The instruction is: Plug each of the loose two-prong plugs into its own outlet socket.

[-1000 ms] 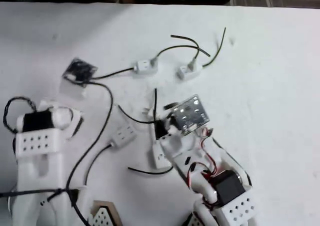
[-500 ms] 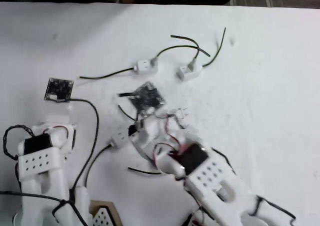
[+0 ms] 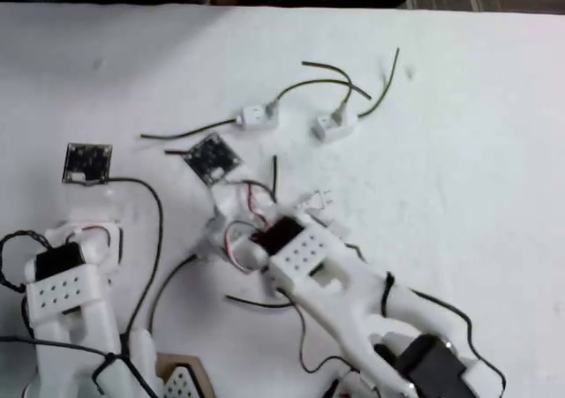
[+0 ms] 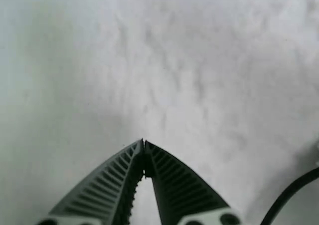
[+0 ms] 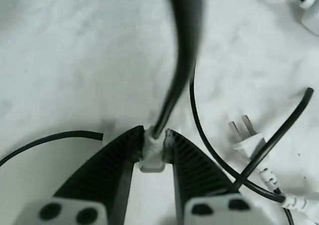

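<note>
Pinching connector (image 5: 151,160), right gripper (image 5: 153,133) angled low over table (image 5: 60,60); left gripper (image 4: 143,146) closed.

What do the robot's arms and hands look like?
The left arm and right arm are chunky white plastic with rows of small holes. The right arm carries red wires. The left hand and right hand have dark ribbed fingers tapering to points.

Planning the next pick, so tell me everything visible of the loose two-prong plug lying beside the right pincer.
The plug is small, white, plastic-looking, with two flat metal prongs side by side. It lies flat on the white table, unplugged and ungripped, apart from the right pincer, which is shut on another white piece. A black cord crosses its rear.
</note>
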### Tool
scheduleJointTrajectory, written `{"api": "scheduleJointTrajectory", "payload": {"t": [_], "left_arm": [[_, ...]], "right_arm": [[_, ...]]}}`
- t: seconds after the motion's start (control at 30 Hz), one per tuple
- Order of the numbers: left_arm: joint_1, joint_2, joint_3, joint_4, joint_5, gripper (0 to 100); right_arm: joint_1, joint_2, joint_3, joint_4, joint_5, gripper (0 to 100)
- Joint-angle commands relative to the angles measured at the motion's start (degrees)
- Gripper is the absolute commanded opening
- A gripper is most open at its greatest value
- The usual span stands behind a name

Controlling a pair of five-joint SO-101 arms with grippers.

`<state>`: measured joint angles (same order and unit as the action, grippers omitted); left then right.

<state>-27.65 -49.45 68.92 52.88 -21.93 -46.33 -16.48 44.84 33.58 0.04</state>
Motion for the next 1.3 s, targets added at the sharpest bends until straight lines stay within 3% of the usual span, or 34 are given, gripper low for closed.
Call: {"api": "scheduleJointTrajectory", "payload": {"t": [0.0, 0.2, 1.1, 1.27], "left_arm": [[-0.5, -1.3, -0.1, -1.0, 0.4, 2], [-0.5, -1.2, -0.1, -1.0, 0.2, 2], [-0.5, -1.0, -0.1, -0.9, 0.2, 2], [-0.7, -1.0, -0.1, -0.9, 0.1, 2]], "right_arm": [[0.3, 1.0, -1.8, -4.2, -0.6, 1.7], [2.1, 1.5, 2.0, -10.2, -0.3, 1.7], [3.2, 1.5, 4.7, -7.3, -0.4, 1.7], [0.5, 1.4, 7.2, -7.3, -0.7, 1.7]]}}
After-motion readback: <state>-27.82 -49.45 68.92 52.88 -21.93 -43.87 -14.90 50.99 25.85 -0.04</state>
